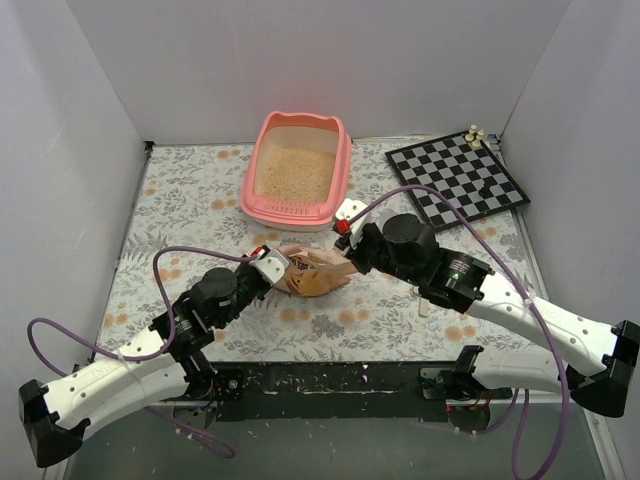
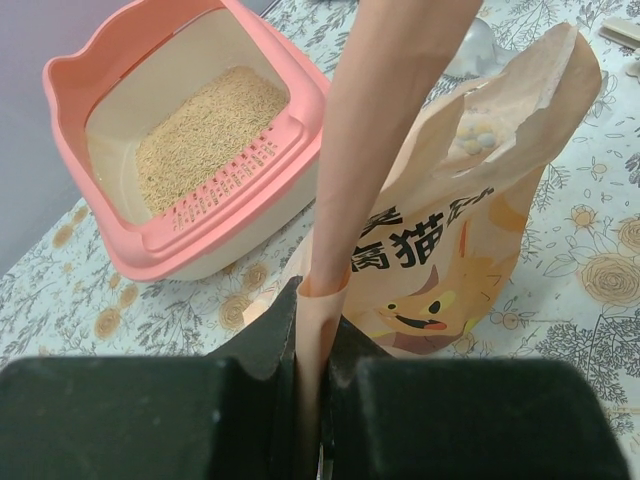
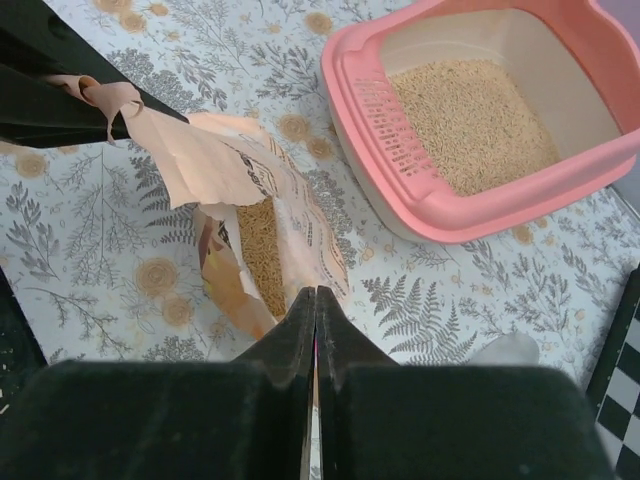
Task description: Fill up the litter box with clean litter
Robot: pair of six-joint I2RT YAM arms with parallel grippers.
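The pink litter box stands at the back centre with pale clean litter covering part of its floor; it also shows as the litter box and the litter box in the wrist views. An orange-tan cat-print bag lies between the arms, its mouth open on more litter. My left gripper is shut on a torn strip of the bag's top. My right gripper is shut, its tips at the bag's near edge. I cannot tell whether it pinches the film.
A black-and-white chessboard lies at the back right with small pieces at its far corner. A clear scoop rests on the floral cloth to the right of the bag. White walls close in three sides.
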